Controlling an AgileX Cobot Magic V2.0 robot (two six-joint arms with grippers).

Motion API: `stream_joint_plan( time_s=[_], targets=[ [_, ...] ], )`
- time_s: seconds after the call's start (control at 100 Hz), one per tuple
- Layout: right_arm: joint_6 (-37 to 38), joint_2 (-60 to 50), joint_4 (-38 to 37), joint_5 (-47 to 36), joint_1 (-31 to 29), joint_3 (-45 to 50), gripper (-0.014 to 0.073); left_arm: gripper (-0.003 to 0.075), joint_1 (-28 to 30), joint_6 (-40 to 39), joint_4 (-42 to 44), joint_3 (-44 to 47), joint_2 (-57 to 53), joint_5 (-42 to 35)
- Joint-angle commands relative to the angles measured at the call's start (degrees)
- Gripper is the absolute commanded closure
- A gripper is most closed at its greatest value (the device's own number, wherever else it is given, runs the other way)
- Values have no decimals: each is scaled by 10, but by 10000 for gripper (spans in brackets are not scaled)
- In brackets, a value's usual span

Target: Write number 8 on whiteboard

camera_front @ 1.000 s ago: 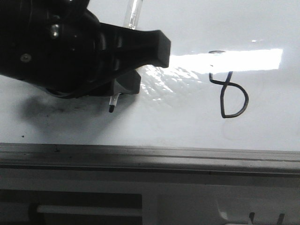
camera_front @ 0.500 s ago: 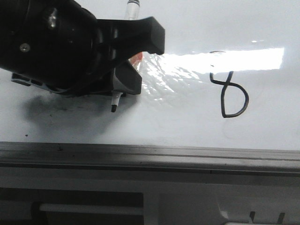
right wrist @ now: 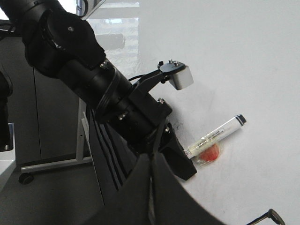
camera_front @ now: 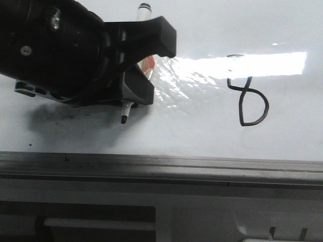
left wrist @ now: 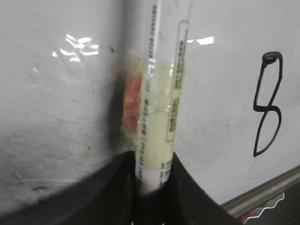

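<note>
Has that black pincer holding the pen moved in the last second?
Yes, slightly. The left pincer has lifted and tilted: against the grey edge rail, its upper finger sits higher and the marker tip slightly lower, well left of the number 8.

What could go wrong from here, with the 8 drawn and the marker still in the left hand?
1. The marker tip hangs just over the whiteboard; a dip while pulling away could leave a stray mark.
2. The 8 sits off to the side; a sweep of the left hand that way might smear it.
3. The marker is taped up with a reddish blob; it may shift in the grip.
</note>
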Motion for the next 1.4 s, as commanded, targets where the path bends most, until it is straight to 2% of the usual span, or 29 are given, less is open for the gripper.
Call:
stream_joint_plan(
  time_s=[0.0,0.17,0.35,0.4,0.57,0.66,0.85,1.17,1.31,1.39],
  targets=[
    [-2,-2,6,-52,-2,-15,646,655,26,-2,-15,8,26,-105],
    [-2,-2,9,-55,-2,-15,646,488,26,-2,-15,8,26,-117],
    [-2,-2,9,-64,-2,-15,646,464,26,-2,-15,8,26,-119],
    [-2,-2,9,-64,-2,-15,646,437,26,-2,-15,8,26,-122],
    [-2,-2,10,-64,-2,-15,646,203,26,-2,-15,5,25,-131],
    [-2,-2,10,-64,-2,-15,646,138,26,-2,-15,-2,16,-126],
    [-2,-3,8,-65,-2,-15,646,132,17,-1,34,-9,-35,-97],
    [-2,-60,-19,-36,-31,-9,646,139,-36,36,34,16,-172,-91],
    [-2,-124,-24,-17,-55,25,646,220,-65,40,35,61,-254,-75],
    [-2,-162,-24,-13,-63,52,646,311,-78,40,37,90,-295,-67]
  ],
)
